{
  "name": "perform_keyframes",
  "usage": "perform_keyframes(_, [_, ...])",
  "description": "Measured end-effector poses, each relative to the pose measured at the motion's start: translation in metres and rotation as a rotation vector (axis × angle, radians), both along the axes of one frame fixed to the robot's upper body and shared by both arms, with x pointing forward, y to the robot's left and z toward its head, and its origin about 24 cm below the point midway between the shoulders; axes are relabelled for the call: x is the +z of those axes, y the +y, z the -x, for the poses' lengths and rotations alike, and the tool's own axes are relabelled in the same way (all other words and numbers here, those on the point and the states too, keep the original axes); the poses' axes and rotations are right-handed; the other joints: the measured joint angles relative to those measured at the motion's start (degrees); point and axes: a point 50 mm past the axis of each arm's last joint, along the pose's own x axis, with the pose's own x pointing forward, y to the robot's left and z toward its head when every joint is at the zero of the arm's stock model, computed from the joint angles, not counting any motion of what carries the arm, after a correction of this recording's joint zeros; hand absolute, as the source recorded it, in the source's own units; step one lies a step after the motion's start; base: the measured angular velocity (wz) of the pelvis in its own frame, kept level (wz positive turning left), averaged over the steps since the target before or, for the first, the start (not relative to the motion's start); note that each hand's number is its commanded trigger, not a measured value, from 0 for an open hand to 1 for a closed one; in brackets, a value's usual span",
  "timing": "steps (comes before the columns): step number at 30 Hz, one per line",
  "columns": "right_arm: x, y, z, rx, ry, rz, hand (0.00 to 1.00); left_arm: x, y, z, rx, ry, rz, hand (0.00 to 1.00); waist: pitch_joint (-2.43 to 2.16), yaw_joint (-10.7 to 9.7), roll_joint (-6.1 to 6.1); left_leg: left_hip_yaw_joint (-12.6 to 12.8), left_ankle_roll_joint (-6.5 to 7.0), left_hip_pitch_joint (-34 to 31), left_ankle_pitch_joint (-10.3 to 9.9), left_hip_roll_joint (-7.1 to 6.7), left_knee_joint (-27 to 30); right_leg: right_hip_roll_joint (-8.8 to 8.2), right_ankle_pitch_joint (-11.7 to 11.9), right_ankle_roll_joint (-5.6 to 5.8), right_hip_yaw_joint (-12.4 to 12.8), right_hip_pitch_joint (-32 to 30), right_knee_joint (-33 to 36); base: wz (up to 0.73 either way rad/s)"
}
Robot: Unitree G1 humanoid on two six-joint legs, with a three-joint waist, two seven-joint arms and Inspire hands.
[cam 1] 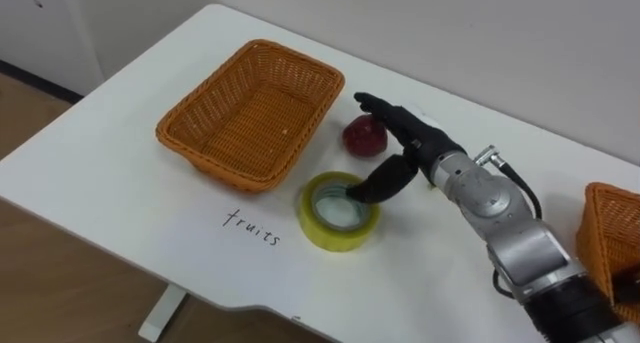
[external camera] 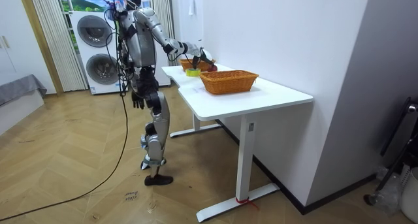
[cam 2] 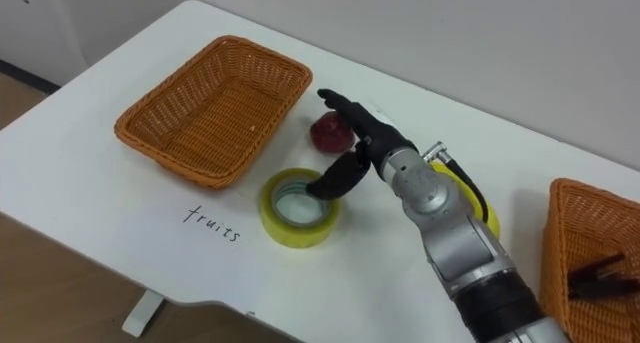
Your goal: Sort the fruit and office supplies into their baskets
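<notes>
My right hand is spread: fingers straight over the apple, thumb dipping into the tape, mid-frame. I'd lift the thumb clear, curl round the apple, then carry it to the basket, upper left.

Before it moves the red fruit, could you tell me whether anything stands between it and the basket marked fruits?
Nothing visible does. The red fruit lies right beside the basket, with bare table between them. The yellow tape roll sits nearer the robot, off that path, under the right hand.
</notes>
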Motion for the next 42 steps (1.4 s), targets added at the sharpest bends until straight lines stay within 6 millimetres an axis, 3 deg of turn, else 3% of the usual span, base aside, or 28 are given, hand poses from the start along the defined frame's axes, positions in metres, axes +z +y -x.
perform_keyframes(8, [0.003, -0.003, 0.0, 0.029, 0.002, 0.141, 0.0, 0.0, 0.002, 0.0, 0.023, 0.017, -0.002, 0.0, -0.05, -0.64, 0.35, -0.24, 0.0, 0.01, 0.0, 0.0, 0.03, 0.02, 0.0, 0.0, -0.17, 0.13, 0.0, 0.0])
perform_keyframes(20, [0.004, -0.005, 0.001, 0.068, 0.041, 0.281, 0.0, 0.001, 0.004, -0.01, 0.042, -0.001, 0.046, 0.0, -0.42, -0.3, -0.3, -0.07, 0.0, 0.02, -0.01, -0.05, 0.29, 0.01, 0.0, 0.0, -0.3, 0.28, 0.12, 0.0])
perform_keyframes(29, [0.007, -0.006, 0.002, 0.088, 0.058, 0.337, 0.0, 0.001, 0.005, -0.011, 0.059, -0.007, 0.063, 0.0, -0.33, -0.01, -0.63, -0.12, 0.0, 0.03, -0.01, -0.07, 0.28, 0.0, 0.0, 0.0, -0.16, 0.29, 0.12, 0.0])
perform_keyframes(42, [0.013, -0.004, 0.003, 0.107, 0.054, 0.362, 0.0, 0.002, 0.007, -0.016, 0.066, -0.029, 0.038, 0.0, 0.16, -0.05, -1.31, -0.11, 0.02, -0.02, -0.03, -0.06, 0.08, 0.05, 0.0, 0.0, 0.27, 0.07, 0.11, 0.0])
